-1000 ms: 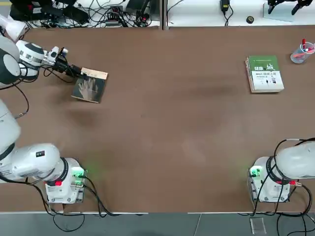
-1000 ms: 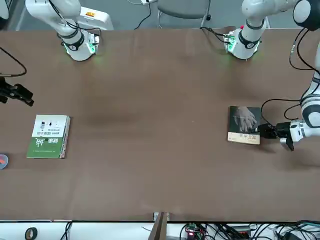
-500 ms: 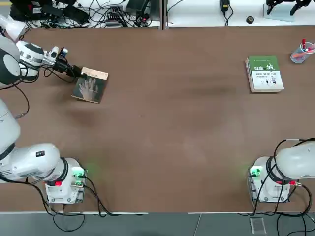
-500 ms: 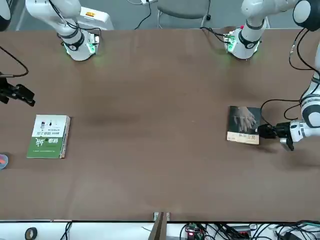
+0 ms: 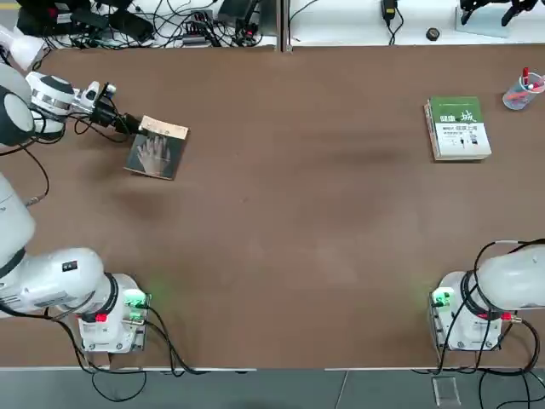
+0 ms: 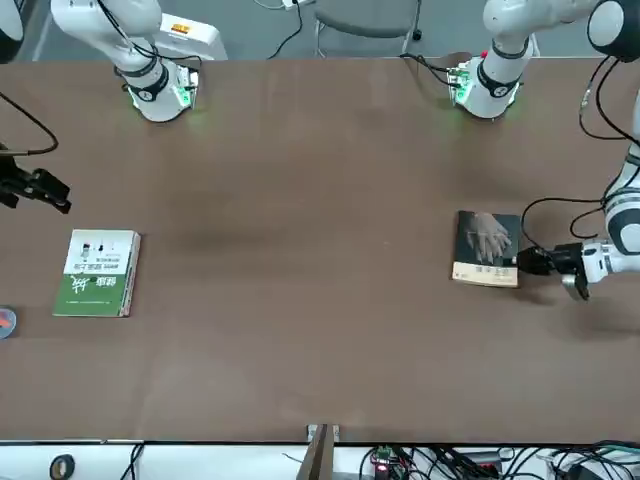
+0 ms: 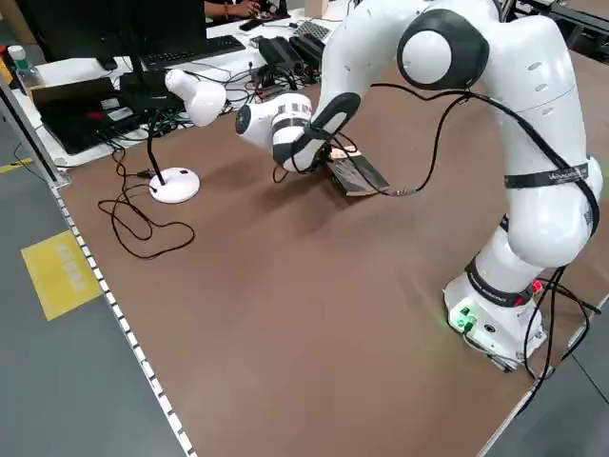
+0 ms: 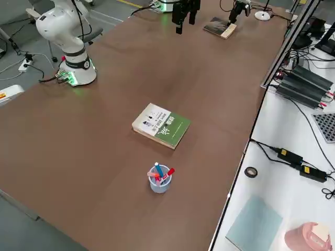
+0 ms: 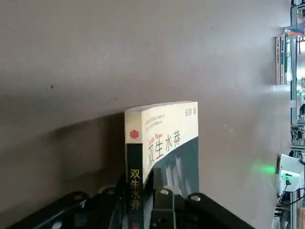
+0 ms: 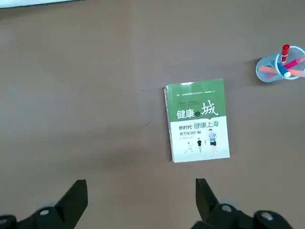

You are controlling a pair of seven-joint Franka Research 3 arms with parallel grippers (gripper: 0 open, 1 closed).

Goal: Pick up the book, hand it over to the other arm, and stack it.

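Note:
The book (image 5: 157,146), a thin dark paperback with a pale hand on its cover and a tan band, lies at the far left of the table. It also shows in the front view as the book (image 6: 487,248). My left gripper (image 5: 128,124) reaches in low from the left and is shut on the book's edge. In the left wrist view the fingers (image 9: 162,202) clamp the book (image 9: 164,138) by its spine side, which looks slightly raised. My right gripper (image 10: 140,196) hangs open high over the far right of the table, holding nothing.
A thicker green-and-white book (image 5: 458,128) lies flat at the far right, below the right gripper. A clear cup of pens (image 5: 521,91) stands beside it near the table's right edge. Cables and a white lamp (image 7: 181,95) crowd the far left corner.
The left gripper's fingers have closed on the book's edge, and the book has shifted slightly. The right arm has not moved.

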